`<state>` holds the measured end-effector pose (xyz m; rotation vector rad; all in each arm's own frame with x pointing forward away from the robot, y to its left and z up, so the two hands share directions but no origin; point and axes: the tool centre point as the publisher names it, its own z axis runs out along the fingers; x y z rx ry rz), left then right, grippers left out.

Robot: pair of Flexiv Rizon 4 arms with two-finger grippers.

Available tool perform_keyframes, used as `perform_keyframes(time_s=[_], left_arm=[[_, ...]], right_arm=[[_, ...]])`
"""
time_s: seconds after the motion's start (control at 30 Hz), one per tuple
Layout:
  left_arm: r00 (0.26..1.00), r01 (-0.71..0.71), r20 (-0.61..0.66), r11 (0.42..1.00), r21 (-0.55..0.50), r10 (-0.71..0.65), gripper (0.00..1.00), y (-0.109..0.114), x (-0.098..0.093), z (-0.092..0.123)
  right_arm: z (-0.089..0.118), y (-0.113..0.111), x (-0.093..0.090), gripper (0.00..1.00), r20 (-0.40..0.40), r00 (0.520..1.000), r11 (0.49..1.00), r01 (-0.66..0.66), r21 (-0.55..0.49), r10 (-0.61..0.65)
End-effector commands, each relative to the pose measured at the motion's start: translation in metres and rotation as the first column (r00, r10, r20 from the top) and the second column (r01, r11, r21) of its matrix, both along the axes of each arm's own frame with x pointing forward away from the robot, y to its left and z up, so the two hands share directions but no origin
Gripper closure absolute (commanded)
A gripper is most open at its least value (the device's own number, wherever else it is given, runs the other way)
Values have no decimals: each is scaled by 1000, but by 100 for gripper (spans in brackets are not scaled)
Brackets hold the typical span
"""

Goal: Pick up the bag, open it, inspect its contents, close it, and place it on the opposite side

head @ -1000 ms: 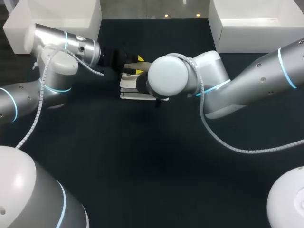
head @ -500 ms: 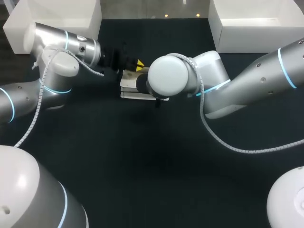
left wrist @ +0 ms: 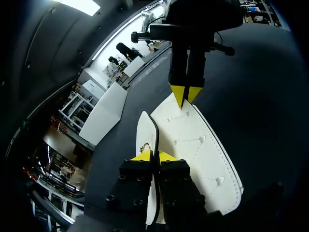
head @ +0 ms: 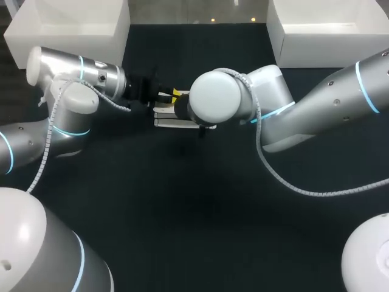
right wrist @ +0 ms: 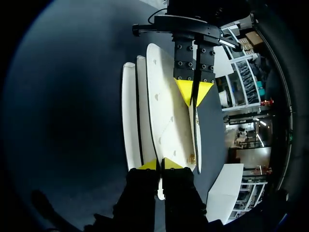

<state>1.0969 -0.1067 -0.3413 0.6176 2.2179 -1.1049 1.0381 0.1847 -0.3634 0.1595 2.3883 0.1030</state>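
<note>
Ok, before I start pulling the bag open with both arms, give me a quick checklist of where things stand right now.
1. Left gripper shut on the bag, on its thin outer layer: ok.
2. Right gripper shut on the quilted panel: ok.
3. Grippers on different layers, facing each other from opposite ends, tips apart: ok.
4. Bag open: not ok, the layers lie close together.
5. Contents visible: not ok, nothing of the inside shows.
6. Clasp released: cannot tell.
</note>
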Motion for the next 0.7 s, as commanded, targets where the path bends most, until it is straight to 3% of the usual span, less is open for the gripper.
perform_keyframes(time_s=[0.03, 0.27, 0.3, 0.33, 0.4, 0.47, 0.53, 0.57, 0.7], left_arm=[[1000, -13, 15, 1000, 11, 13, 100, -2, -8, -9], [1000, -31, 6, 999, 18, 31, 100, -2, -5, -11], [999, -36, 1, 999, 13, 36, 90, -1, -3, -10], [999, -38, 1, 999, 11, 38, 70, -1, -2, -10], [999, -47, 4, 999, 9, 47, 67, 1, 2, -7], [998, -56, 8, 998, 6, 56, 73, 3, 5, -4], [998, -60, 8, 998, 6, 60, 94, 5, 8, -1], [998, -66, 11, 998, 8, 66, 100, 6, 9, -1], [997, -71, 15, 997, 35, 70, 100, 7, 13, 0]], right_arm=[[-1, 0, 0, 100, 1, 1000, 1000, 0, 0, 0], [-1, 0, 0, 100, 1, 1000, 1000, 0, 0, 0], [-1, 0, 0, 100, 1, 1000, 1000, 0, 0, 0], [-1, 0, 0, 100, 1, 1000, 1000, 0, 0, 0], [-1, 0, 0, 100, 1, 1000, 1000, 0, 0, 0], [-1, 0, 0, 100, 1, 1000, 1000, 0, 0, 0], [-1, 0, 0, 100, 1, 1000, 1000, 0, 0, 0], [-1, 0, 0, 100, 1, 1000, 1000, 0, 0, 0], [-1, 0, 0, 100, 1, 1000, 1000, 0, 0, 0]])
